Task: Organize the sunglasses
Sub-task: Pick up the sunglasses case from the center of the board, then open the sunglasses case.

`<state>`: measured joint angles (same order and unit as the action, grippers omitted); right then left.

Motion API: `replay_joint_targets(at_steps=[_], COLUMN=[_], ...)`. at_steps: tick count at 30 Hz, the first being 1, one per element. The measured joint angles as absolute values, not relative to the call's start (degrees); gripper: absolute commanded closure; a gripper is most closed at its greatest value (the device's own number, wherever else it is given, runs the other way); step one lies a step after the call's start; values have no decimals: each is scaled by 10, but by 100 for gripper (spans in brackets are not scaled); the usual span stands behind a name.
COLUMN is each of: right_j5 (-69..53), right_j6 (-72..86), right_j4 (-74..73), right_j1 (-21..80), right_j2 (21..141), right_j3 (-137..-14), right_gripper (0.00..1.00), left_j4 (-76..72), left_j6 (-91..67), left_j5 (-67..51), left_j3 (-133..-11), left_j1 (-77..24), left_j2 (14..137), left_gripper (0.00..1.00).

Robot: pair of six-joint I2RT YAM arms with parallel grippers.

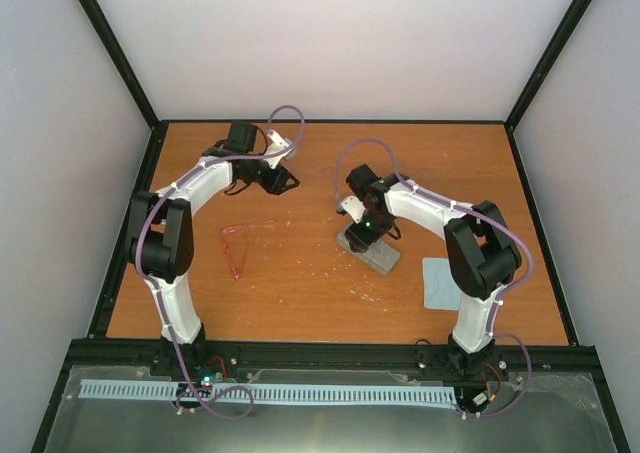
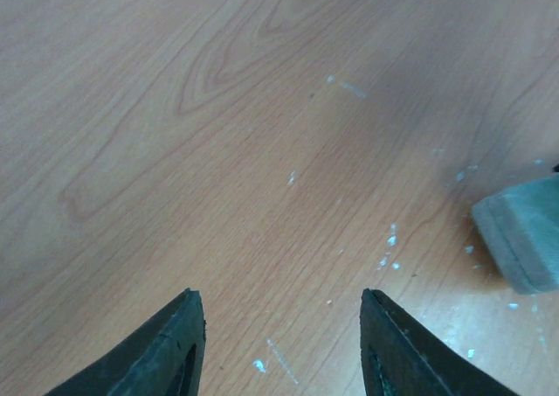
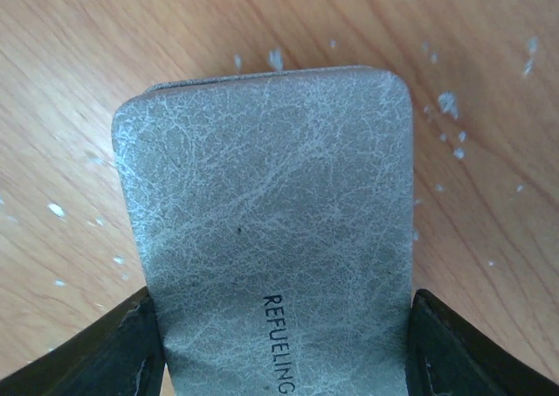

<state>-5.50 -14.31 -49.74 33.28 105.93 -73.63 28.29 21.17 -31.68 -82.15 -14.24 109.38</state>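
The sunglasses (image 1: 240, 243), thin and translucent red-pink, lie on the wooden table left of centre with the arms spread. They do not show in either wrist view. My left gripper (image 1: 283, 181) hangs open and empty above bare wood (image 2: 279, 326), behind and to the right of the sunglasses. My right gripper (image 1: 362, 235) straddles the closed grey case (image 3: 271, 212), which bears the word REFUELING. Its fingers (image 3: 131, 348) press against both long sides of the case. The case lies at the table's middle (image 1: 372, 253), and one corner of it shows in the left wrist view (image 2: 524, 239).
A light blue square cloth (image 1: 441, 283) lies flat at the right, near the right arm's base. White flecks dot the wood around the case. Black frame rails and white walls border the table.
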Motion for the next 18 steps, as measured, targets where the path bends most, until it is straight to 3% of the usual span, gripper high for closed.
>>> replay_joint_targets(at_steps=[5, 14, 18], right_j5=[-127, -349, -428], right_j6=[-88, 67, 117], right_j4=[-521, -430, -389], right_j1=[314, 253, 255], right_j2=[1064, 1040, 1040], right_j3=[-807, -854, -854], right_gripper=[95, 97, 97], left_j4=[280, 224, 219], left_j6=[199, 189, 189], left_j5=[-374, -462, -480], left_j3=[-821, -793, -785], left_j1=[-145, -197, -219], left_j2=[1047, 905, 901], left_gripper=[78, 87, 96])
